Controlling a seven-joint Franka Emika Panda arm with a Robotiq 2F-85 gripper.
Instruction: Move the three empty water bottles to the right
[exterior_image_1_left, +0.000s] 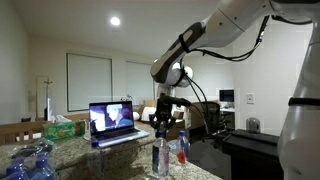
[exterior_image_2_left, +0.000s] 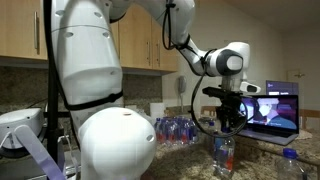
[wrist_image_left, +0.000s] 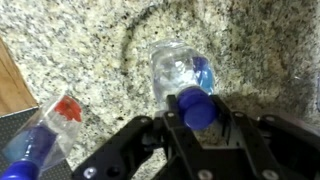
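Claw (wrist_image_left: 197, 113) clamped on blue cap (wrist_image_left: 198, 103) of bottle (wrist_image_left: 175, 70); bottle upright, long axis vertical, cap up. Print too blurred to read.

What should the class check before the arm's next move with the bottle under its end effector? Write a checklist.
1. End effector shut on the blue cap: ok.
2. Gripped bottle upright: ok.
3. Its base clear of the counter: cannot tell.
4. Red-labelled bottle apart from it: ok.
5. Laptop out of the path: cannot tell.
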